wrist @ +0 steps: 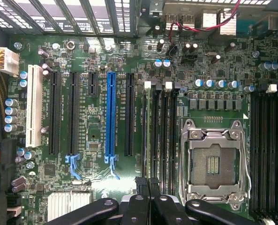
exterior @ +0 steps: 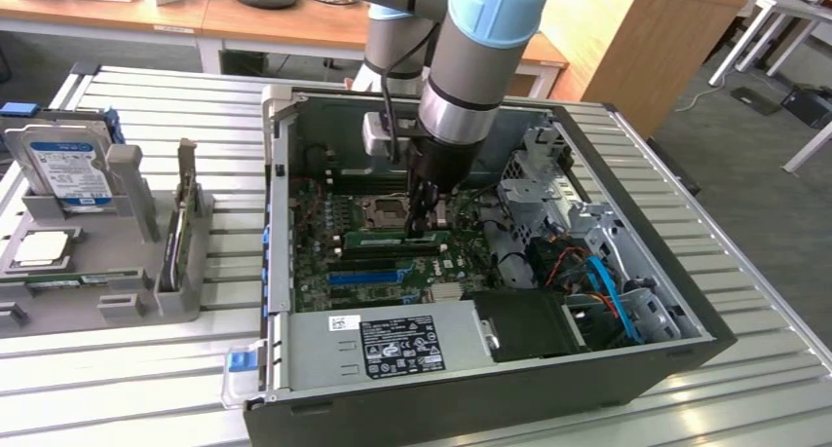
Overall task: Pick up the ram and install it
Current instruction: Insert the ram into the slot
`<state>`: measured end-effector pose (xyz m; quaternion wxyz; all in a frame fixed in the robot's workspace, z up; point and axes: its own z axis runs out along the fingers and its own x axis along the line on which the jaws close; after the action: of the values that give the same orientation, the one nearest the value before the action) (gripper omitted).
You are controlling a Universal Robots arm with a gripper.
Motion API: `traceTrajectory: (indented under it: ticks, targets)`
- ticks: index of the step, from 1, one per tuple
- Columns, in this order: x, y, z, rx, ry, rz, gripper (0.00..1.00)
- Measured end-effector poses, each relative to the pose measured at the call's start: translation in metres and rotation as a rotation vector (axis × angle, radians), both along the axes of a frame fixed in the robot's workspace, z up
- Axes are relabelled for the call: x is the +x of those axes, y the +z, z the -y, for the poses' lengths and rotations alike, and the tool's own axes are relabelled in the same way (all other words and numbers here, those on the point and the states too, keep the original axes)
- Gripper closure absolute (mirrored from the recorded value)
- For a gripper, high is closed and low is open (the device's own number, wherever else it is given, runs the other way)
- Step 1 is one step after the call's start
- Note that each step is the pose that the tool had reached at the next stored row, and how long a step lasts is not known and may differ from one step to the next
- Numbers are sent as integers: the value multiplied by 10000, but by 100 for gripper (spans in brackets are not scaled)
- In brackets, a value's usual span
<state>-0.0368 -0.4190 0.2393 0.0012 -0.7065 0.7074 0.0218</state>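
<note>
At centre frame of the exterior view, the black robot gripper (exterior: pixel 423 228), fingers pinched together and gripping nothing, is meeting the long green ram stick (exterior: pixel 388 240). The stick is standing on the green motherboard (exterior: pixel 319 272).

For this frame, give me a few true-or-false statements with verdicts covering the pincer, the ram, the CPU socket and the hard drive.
1. The pincer is shut, inside the open computer case. True.
2. The CPU socket carries a cooler. False: it is bare, with its metal frame exposed.
3. The hard drive sits inside the case. False: it stands in the grey holder outside, at the exterior view's left.
4. The ram is on the motherboard, at the pincer's tips. True.
</note>
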Motion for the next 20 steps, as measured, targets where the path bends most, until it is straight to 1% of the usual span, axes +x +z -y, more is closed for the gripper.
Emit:
traceTrajectory:
  ticks: [20]
  targets:
    - [-1, -43, 0, -1, 0, 0, 88]
